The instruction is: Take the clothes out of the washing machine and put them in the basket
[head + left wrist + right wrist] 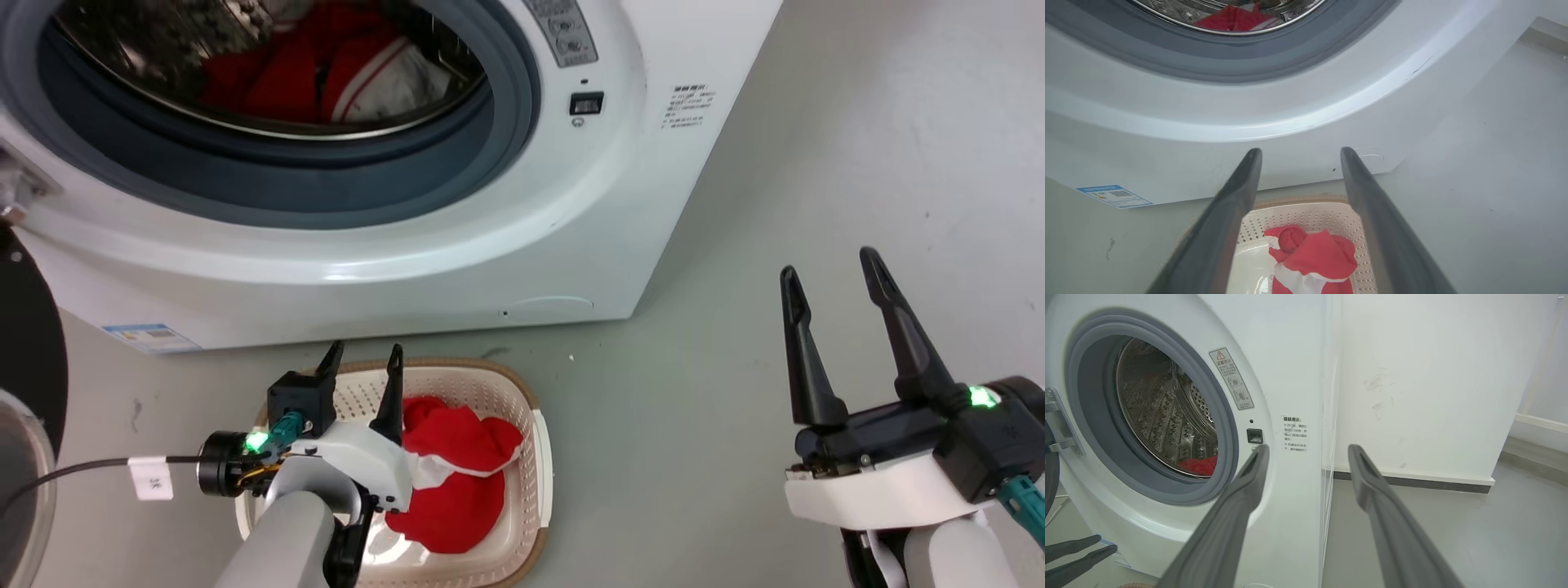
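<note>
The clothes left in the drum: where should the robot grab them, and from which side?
Probably the bunched red-and-white fold at the top of the clothes, a raised ridge two fingers can pinch. Come in through the open porthole from the front, dipping down, since the pile lies low on the drum floor.

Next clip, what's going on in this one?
The robot is emptying the washing machine into the basket on the floor. One red garment lies in the basket, with the left gripper open and empty above it. More red clothes are in the drum. The right gripper is open and empty, off to the side.
</note>
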### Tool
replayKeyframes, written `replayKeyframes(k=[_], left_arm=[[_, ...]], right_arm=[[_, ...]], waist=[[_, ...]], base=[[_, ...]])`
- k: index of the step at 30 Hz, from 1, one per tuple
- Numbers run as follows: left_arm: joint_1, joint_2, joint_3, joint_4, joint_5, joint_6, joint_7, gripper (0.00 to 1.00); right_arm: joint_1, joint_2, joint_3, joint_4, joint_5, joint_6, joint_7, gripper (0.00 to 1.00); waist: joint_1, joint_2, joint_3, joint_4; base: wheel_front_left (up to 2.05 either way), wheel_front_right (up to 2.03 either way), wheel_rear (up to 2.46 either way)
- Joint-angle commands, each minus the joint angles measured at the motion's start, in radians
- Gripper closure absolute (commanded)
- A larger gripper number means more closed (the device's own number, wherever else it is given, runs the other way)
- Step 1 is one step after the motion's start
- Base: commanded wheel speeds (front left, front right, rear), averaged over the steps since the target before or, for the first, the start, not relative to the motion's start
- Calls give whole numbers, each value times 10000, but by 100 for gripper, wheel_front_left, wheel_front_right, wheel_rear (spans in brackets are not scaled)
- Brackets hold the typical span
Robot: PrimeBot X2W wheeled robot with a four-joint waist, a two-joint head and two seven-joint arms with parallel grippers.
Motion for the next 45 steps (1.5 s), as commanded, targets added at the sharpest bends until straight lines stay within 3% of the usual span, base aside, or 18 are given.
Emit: replayKeyframes(k=[1,12,21,32,34,45], left_arm=[[346,-92,289,-429,280,78,-23,0],[1806,-687,2490,-3426,1750,102,-24,0],[1026,-978,3617,-3633,2226,-380,-24,0],[-2352,-317,4034,-1497,2716,-896,-24,0],[-3780,3,3944,-268,2845,-1019,-13,0],[-8131,832,3571,2937,3189,-1196,627,0]], right_arm=[[217,18,-14,55,-67,-7,-20,0],[775,18,60,134,9,-7,-20,0],[608,17,131,33,124,-8,-20,0],[-44,18,150,-157,225,-7,-20,0],[-342,20,109,-273,324,-7,-20,0],[-1378,18,-99,-856,663,-7,-20,0]], waist=[[2,0,-513,66],[2,0,-1440,23],[2,0,-1192,-141],[2,0,66,-615],[2,0,703,-797],[2,0,3008,-1140]], base=[[0,0,0],[0,0,0],[0,0,0],[0,0,0],[0,0,0],[0,0,0]])
